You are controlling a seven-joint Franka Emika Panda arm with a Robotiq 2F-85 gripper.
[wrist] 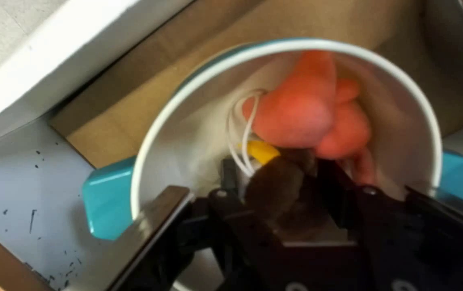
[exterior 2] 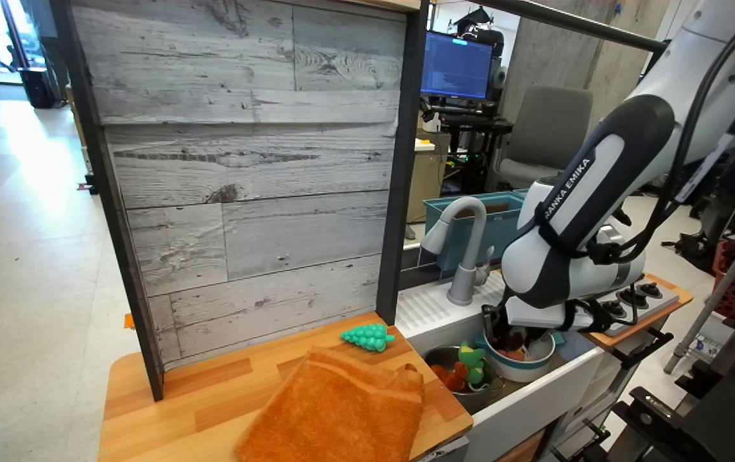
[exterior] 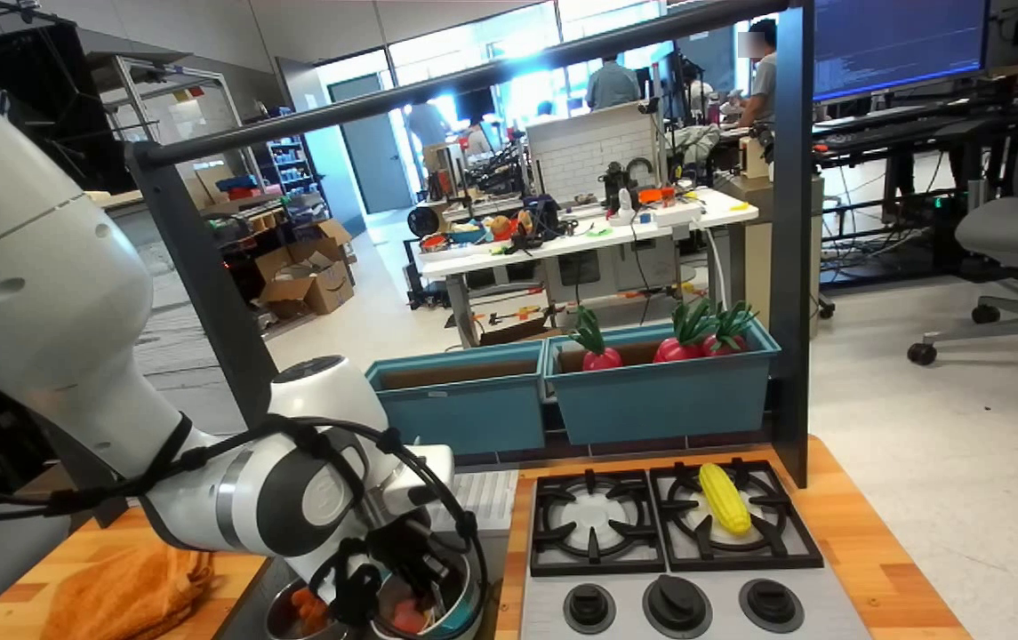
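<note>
Arm (exterior 2: 598, 205) low — tool (wrist: 282, 178) downward at pot (exterior 2: 518, 371)

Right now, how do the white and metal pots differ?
The white pot has teal handles; the metal pot is grey. The gripper reaches into the white pot, not the metal pot. The white pot holds a coral item, the metal pot a green one. Both are lidless.

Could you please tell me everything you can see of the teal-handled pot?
The pot is round, upright and lidless, pale inside, with a white rim, some teal outside and opposite teal handles; it looks smooth, perhaps enamel or plastic. It stands in a basin beside a metal container. Orange-red contents and a yellow piece lie inside. The end effector reaches in; wall contact is unclear.
</note>
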